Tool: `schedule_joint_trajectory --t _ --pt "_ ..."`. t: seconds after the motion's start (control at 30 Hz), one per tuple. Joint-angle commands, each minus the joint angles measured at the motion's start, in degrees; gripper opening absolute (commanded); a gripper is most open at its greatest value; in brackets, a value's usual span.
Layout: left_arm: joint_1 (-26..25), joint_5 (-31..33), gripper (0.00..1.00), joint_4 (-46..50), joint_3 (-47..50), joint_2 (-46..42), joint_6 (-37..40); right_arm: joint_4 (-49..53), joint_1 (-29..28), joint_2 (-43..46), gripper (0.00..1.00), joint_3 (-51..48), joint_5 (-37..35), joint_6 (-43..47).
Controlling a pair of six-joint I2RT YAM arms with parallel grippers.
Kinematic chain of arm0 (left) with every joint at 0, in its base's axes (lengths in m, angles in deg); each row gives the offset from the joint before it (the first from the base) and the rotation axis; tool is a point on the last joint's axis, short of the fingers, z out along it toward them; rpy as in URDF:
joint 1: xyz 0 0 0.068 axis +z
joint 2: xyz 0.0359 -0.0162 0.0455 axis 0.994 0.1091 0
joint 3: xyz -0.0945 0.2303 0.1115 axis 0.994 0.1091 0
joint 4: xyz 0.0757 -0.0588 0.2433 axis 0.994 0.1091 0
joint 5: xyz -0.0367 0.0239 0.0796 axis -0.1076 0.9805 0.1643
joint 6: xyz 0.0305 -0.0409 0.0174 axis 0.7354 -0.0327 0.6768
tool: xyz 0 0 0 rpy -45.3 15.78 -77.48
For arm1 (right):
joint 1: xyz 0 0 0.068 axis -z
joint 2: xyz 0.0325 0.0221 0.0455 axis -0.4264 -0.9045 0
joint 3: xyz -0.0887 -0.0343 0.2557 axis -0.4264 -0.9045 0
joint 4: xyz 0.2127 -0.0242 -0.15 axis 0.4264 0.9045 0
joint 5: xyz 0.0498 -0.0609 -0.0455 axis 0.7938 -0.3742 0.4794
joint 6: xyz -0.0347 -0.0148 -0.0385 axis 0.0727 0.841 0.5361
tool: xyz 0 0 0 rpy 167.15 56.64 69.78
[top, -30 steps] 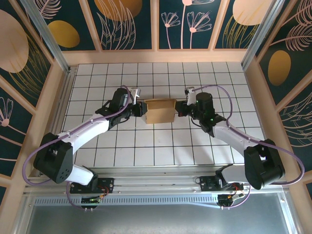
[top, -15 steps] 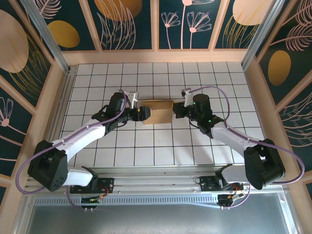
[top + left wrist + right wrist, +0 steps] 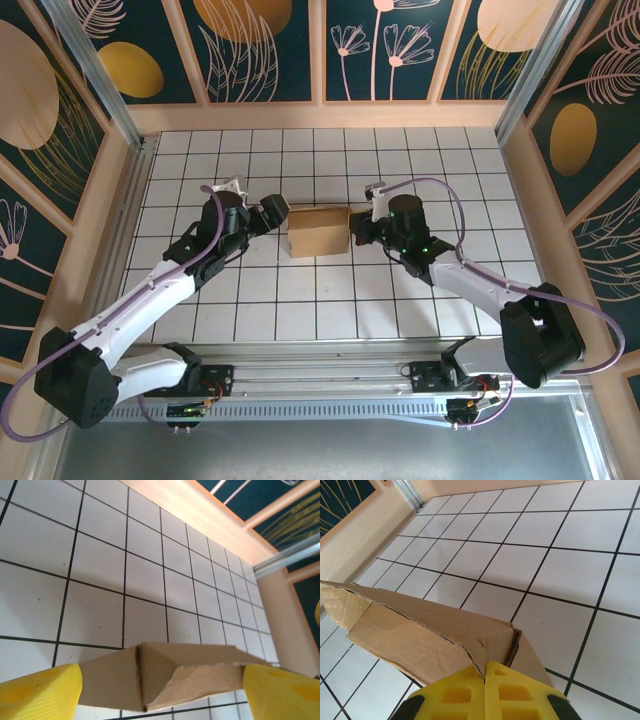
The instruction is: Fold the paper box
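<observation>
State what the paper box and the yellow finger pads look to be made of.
Paper box: thin brown kraft cardboard, matte and unprinted, going by its ragged fibrous edges and sharp creases. Finger pads: yellow and matte with recessed square pockets, probably moulded plastic or rubber, though the look leaves that open.

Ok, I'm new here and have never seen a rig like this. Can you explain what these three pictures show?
Two robot arms, the left arm and the right arm, are bolted at the near edge of a white tiled table. The top picture is from a fixed camera above and behind them. The other two come from a camera on each wrist, so the yellow fingers at the bottom are the arm's own. Held above the table is a brown cardboard box, partly folded. The left gripper is open, a finger either side of the box's end. The right gripper is pinched shut on a flap edge.
</observation>
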Motion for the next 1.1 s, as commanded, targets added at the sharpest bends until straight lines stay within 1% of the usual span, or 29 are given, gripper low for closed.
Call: schedule_joint_trajectory --t 0.0,0.07,0.13,0.2,0.33,0.4,0.6,0.67,0.83,0.93,1.07 --pt "0.27 0.81 0.84 1.47 -3.87 3.9 -9.61 6.9 -1.46 -1.97 0.02 -0.3 -1.23 1.33" --pt "0.38 0.53 0.84 4.83 -6.48 7.18 -11.93 6.91 -1.69 -1.97 0.02 -0.39 -1.62 1.53" --pt "0.4 -0.39 0.84 5.48 -6.58 9.34 -13.8 6.89 -1.85 -1.91 0.02 -0.39 -1.71 1.74" --pt "0.48 -1.62 0.83 3.8 -6.54 10.46 -15.85 6.87 -1.96 -1.88 0.02 -0.32 -1.81 1.87" --pt "0.47 -5.76 0.82 -3.13 -2.28 10.78 -19.27 7.06 -2.13 -1.83 0.02 -0.29 -1.98 2.33" --pt "0.46 -6.67 0.8 -4.21 -0.98 10.93 -19.76 7.09 -2.25 -1.88 0.02 -0.22 -2.33 2.37" --pt "0.46 -6.11 0.63 -3.94 1.18 10.69 -20.62 6.74 -2.68 -2.58 0.02 -0.56 -2.69 2.06" --pt "0.46 -6.04 0.58 -3.77 1.54 10.94 -21.02 6.74 -2.75 -2.8 0.04 -0.54 -2.69 1.68" --pt "0.55 -4.88 0.52 -3.07 2.3 11.7 -21.52 6.54 -2.91 -1.71 0.18 -0.48 -1.54 -0.39" --pt "0.55 -4.79 0.5 -3.11 2.38 12.07 -21.47 6.56 -2.84 0.54 0.28 -0.8 -0.43 -1.04" --pt "0.59 -4.79 0.49 -2.98 2.1 12.22 -21.5 6.94 -2.84 4.64 0.36 -1.83 -0.01 -0.91"
